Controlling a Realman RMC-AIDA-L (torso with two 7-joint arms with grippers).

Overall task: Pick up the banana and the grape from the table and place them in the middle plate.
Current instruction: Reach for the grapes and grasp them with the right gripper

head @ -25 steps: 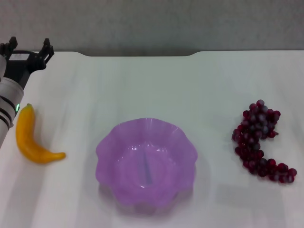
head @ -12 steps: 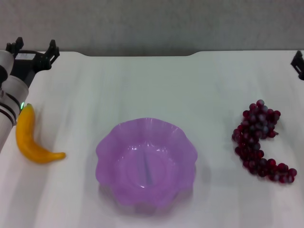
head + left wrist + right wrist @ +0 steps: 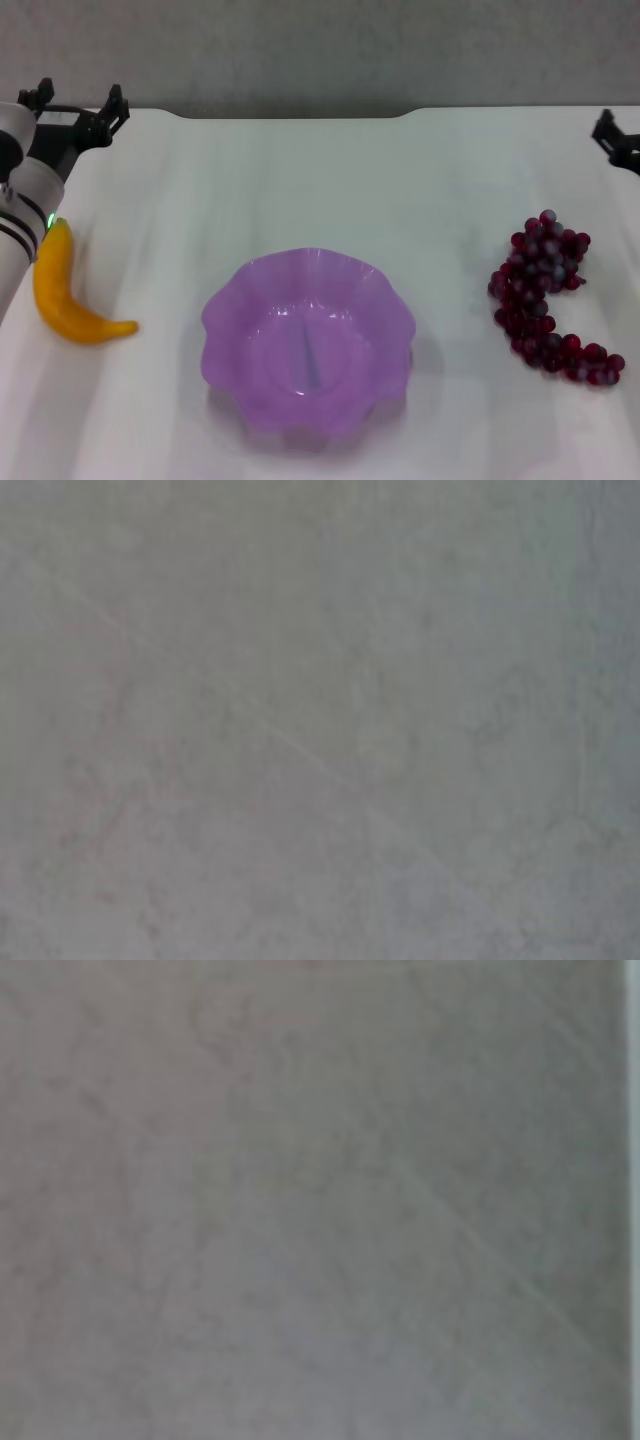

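The left hand (image 3: 78, 100) hovers with fingers spread beyond the banana (image 3: 62, 290); the right hand (image 3: 618, 138), its state unclear, hangs above the grapes (image 3: 545, 292); the purple dish (image 3: 308, 342) sits between them.

Yellow-orange banana (image 3: 65, 292) at left; translucent purple middle plate (image 3: 232, 300) centre; dark red-purple grape (image 3: 545, 295) right; white worktop (image 3: 300, 180).

left claw (image 3: 78, 105): far-left, fingers spread | right claw (image 3: 618, 140): far-right edge, partly seen
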